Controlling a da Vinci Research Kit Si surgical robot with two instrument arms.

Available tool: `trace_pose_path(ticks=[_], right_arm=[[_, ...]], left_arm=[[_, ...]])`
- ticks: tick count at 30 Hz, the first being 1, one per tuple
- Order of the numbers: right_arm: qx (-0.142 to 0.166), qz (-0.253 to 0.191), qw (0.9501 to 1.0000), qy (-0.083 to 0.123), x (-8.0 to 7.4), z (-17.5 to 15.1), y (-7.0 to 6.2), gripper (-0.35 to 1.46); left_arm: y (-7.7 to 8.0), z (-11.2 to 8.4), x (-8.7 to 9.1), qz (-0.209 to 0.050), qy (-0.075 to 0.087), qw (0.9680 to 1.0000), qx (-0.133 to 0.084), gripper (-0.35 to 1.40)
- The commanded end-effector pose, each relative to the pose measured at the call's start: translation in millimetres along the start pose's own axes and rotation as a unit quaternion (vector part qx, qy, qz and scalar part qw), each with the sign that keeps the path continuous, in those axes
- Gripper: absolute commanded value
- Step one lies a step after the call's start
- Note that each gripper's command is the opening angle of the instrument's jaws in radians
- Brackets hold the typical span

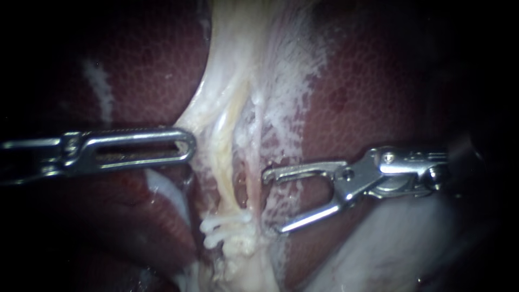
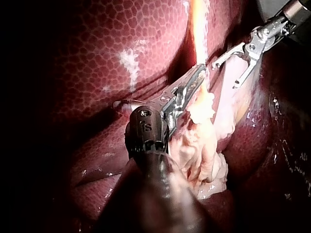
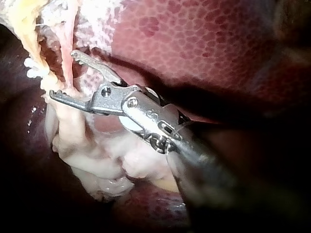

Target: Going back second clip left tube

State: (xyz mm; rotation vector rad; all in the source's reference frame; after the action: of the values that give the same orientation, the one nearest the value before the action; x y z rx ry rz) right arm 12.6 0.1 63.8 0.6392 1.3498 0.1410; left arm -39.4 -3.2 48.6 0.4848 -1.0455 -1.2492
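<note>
Left instrument (image 1: 186,146) and right instrument (image 1: 273,203): bare polished metal, smooth and glossy. Liver (image 1: 378,92): wet, shiny, finely mottled surface. Tissue strand (image 1: 227,108): pale, fibrous, moist. Clip (image 1: 219,226): white, smooth, plastic-looking.

Surgical work site, seen close-up. Dark-red mottled liver (image 1: 378,92) w/ a pale yellow-white stringy tissue band (image 1: 232,108) fills all 3 views, lit against black edges. Slim polished-steel left instrument (image 1: 186,146) & right instrument (image 1: 273,203) reach in from opp. sides.
</note>
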Motion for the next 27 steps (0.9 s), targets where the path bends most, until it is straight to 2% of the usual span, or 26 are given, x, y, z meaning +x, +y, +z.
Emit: trace_pose_path(ticks=[1,8,14,20,27], right_arm=[[-0.004,-0.004,1.0000,-0.001,0.3,-0.7,0.0,0.60],[-0.019,-0.015,0.9997,-0.004,2.0,-4.3,-0.6,0.60],[-0.021,-0.018,0.9996,-0.005,3.2,-6.2,-1.5,0.60],[-0.022,-0.022,0.9995,-0.005,4.0,-6.6,-1.9,0.60],[-0.021,-0.022,0.9995,-0.005,4.0,-6.8,-2.0,0.60]], left_arm=[[0.1,0.0,0.0,0.000,0.000,1.0000,0.000,-0.35],[0.3,0.1,0.0,0.000,0.000,1.0000,0.000,-0.35],[0.6,0.2,0.0,0.000,0.000,1.0000,0.000,-0.35],[0.8,0.2,0.1,0.000,0.000,1.0000,0.000,-0.35],[1.1,0.4,0.2,0.001,0.000,1.0000,0.000,-0.35]])
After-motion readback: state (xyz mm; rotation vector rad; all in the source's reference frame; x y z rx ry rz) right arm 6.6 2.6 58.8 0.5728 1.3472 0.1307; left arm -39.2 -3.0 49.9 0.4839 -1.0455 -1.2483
